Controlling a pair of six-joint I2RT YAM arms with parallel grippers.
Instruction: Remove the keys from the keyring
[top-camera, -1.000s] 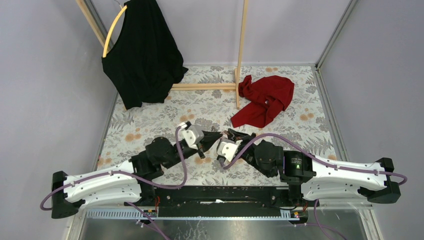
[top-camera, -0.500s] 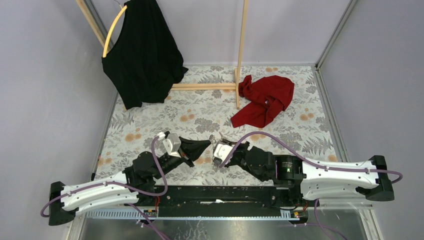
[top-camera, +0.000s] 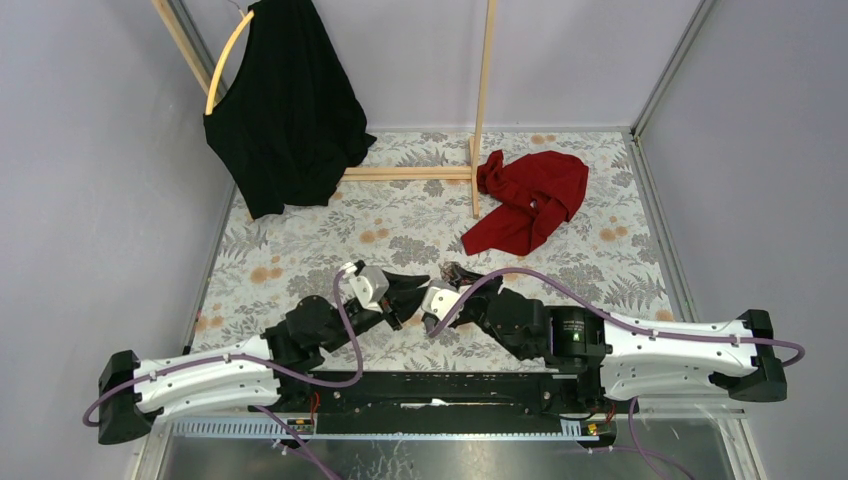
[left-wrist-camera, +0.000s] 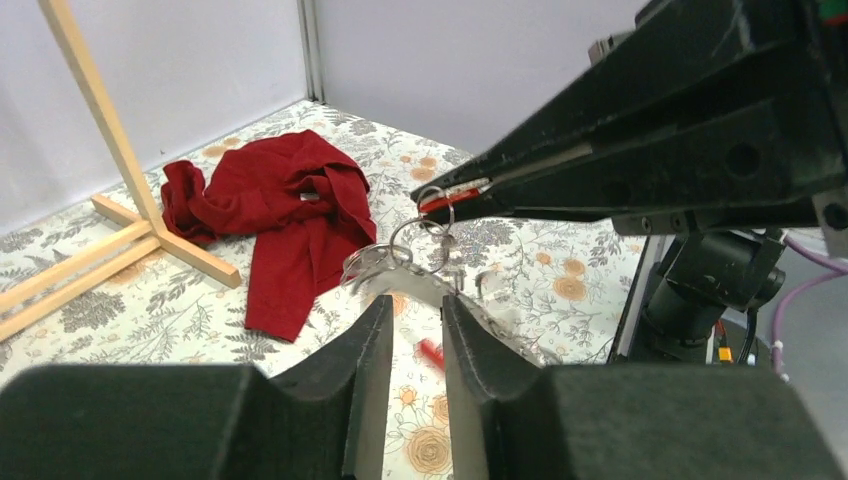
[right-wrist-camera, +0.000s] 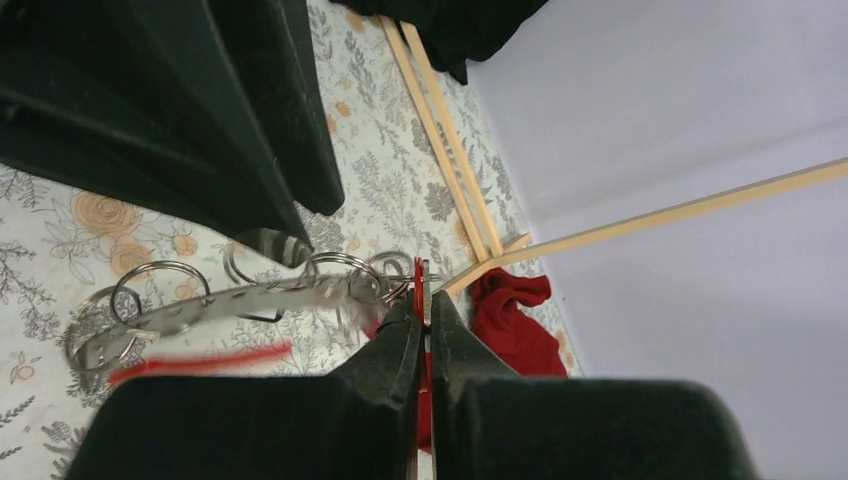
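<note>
Farther back on the flowered table (top-camera: 290, 245), one crumpled red cloth (top-camera: 530, 200) lies beside a wooden rack (top-camera: 485, 90). One black garment (top-camera: 285, 110) hangs from a yellow hoop (top-camera: 228, 55) on that rack. Neither stands in the way near the arms.

Both arms reach inward, and their fingers meet tip to tip above the table's middle. The right gripper (right-wrist-camera: 420, 300) is pinched closed on the thin red section of the keyring (right-wrist-camera: 419, 272), holding it in the air. The left gripper (left-wrist-camera: 417, 305) points at the dangling bunch with its jaws a narrow slit apart, gripping nothing I can see.

At least four wire rings (right-wrist-camera: 160, 290) hang there. I can see no keys.
</note>
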